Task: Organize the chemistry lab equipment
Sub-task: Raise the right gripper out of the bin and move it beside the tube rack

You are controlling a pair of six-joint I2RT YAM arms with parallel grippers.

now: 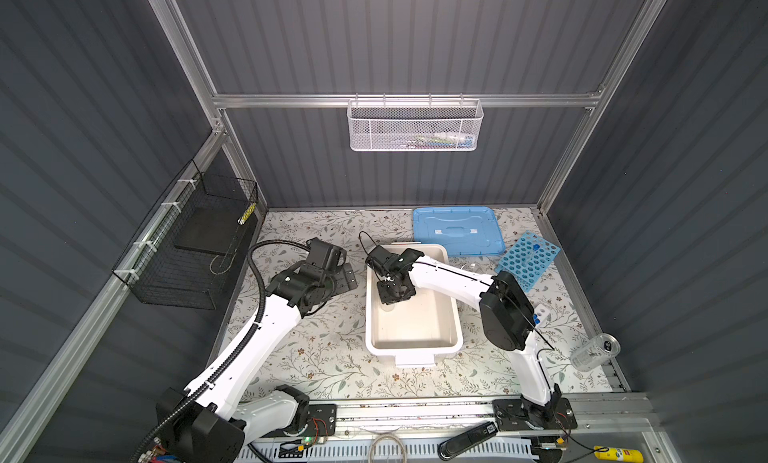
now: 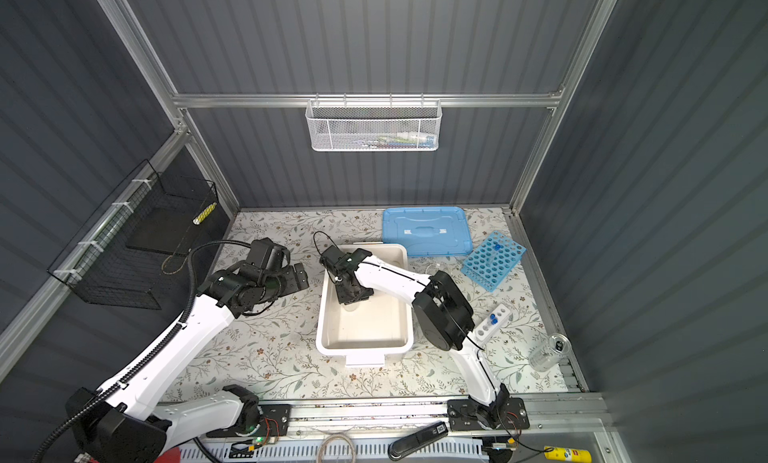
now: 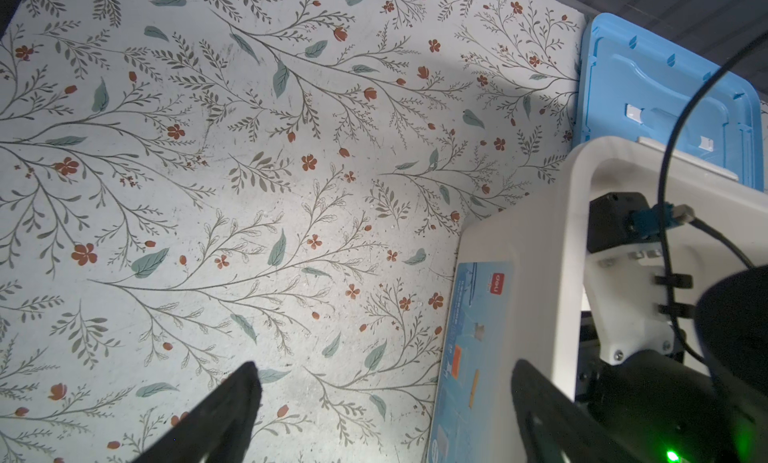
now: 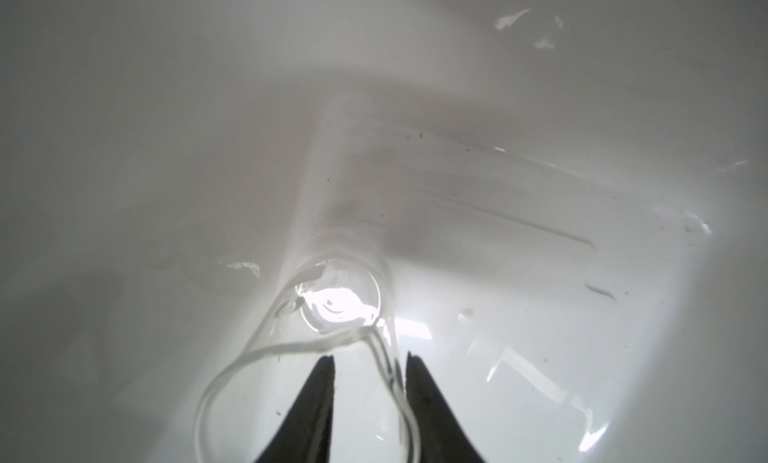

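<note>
1. Noted on left arm (image 1: 249, 348): white moulded link shells, black joint housings, ribbed black conduit (image 1: 262, 294) clipped along the outside.
2. Noted on right arm (image 1: 440, 282): matching white shells, large rounded black elbow housing (image 1: 505, 315), thin black cable (image 1: 453, 272) run along the links.
3. Recorded black base plates (image 1: 505, 417) with visible screws, red and black wiring beside them, and a lit green indicator (image 1: 307, 440).
4. Found left gripper (image 3: 384, 365) fingers matte black, flat, tapering to blunt tips.
5. Found right gripper (image 4: 370, 356) fingers black, wedge-shaped, narrowing to points.
6. Logged at right wrist: white bracket (image 3: 623, 315) with screws, black cable ties, blue connector (image 3: 648, 226).
</note>
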